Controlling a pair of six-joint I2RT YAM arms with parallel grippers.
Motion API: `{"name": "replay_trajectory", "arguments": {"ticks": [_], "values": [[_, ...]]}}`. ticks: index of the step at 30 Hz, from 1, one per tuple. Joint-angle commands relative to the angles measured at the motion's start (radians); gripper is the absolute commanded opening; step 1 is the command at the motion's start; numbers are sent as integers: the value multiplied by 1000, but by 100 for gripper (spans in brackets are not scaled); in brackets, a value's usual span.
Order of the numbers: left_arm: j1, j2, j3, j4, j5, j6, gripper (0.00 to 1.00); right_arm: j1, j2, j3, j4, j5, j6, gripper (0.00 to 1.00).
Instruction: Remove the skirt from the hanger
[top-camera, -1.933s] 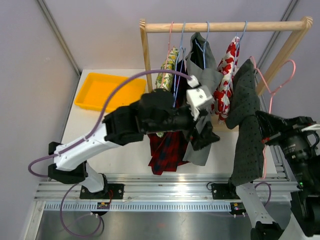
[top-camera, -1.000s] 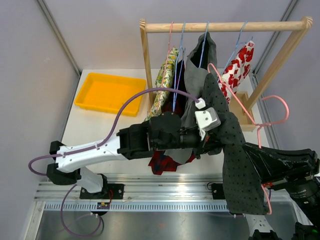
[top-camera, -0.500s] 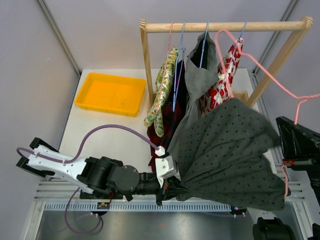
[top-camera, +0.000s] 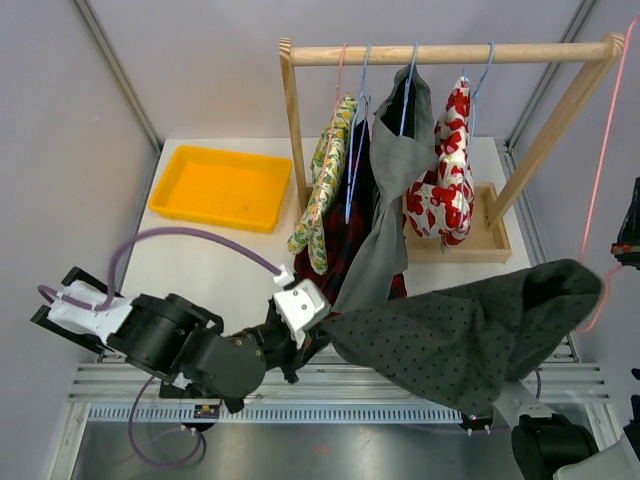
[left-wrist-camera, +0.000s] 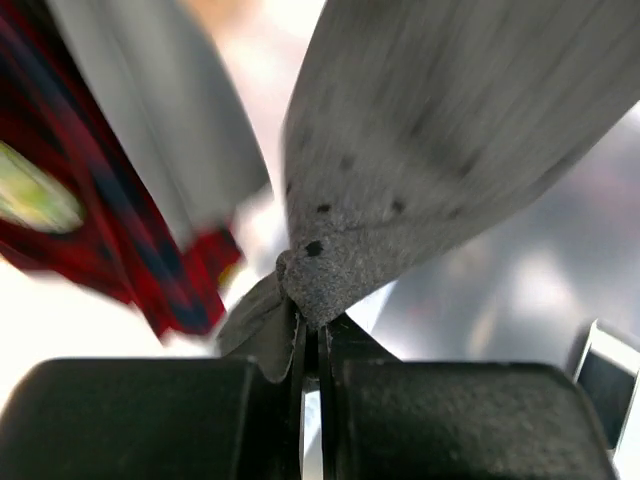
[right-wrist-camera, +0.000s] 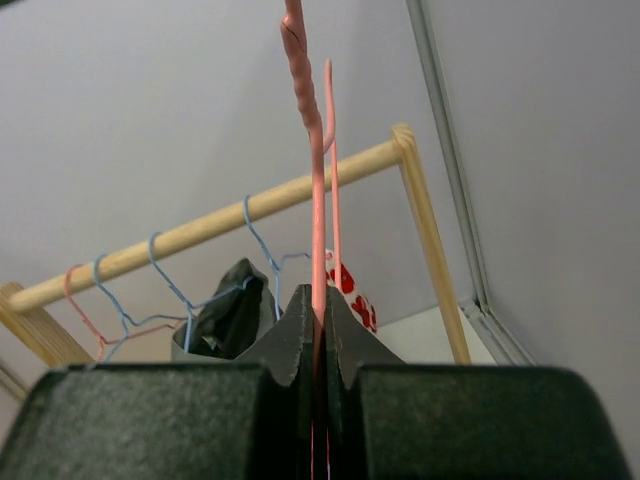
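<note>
Forward of the wooden rack (top-camera: 450, 53), the dotted grey skirt (top-camera: 460, 340) stretches sideways, one corner pinched in the closed left gripper (left-wrist-camera: 312, 332); right of the rack, the right gripper (right-wrist-camera: 318, 306) clamps the pink hanger (right-wrist-camera: 316, 200).

White table (top-camera: 200, 262) — yellow tray (top-camera: 222, 187), wooden rack (top-camera: 293, 130)

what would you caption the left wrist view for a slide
Wrist view: the left gripper shut on a corner of the grey dotted skirt, a red plaid garment blurred behind.

skirt (top-camera: 470, 335) pulled lower, hanger (top-camera: 603, 150) swung right
</note>
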Motion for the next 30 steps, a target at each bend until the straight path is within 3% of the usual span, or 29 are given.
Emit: {"name": "replay_trajectory", "arguments": {"ticks": [1,2,4,8,16,19,20,21,22,26,29,30], "values": [[-5,145,364,-205,-239,141,0,3,5,-83,24,57,2,0],[-4,200,503,-233,-254,182,0,5,-1,-137,25,45,8,0],[-5,222,588,-232,-291,300,0,5,-4,-182,25,38,8,0],[-4,156,609,-88,-392,455,0,3,-2,-286,22,14,16,0],[-4,-82,361,256,-638,740,0,5,-5,-420,99,-6,13,0],[5,-178,238,559,-696,1001,0,5,8,-466,142,-11,11,0],[5,-258,128,847,-702,1109,0,5,11,-488,155,-12,11,0],[5,-287,89,980,-714,1322,0,3,25,-495,181,-11,10,0],[5,-310,66,1077,-716,1392,0,5,30,-503,195,-9,8,0],[7,-332,67,1023,-698,1393,0,5,82,-512,251,-5,-10,0],[44,-308,-11,1228,-731,1613,0,5,123,-508,281,-14,-19,0],[64,-289,-38,1213,-721,1652,0,5,137,-508,292,-24,-21,0]]}}
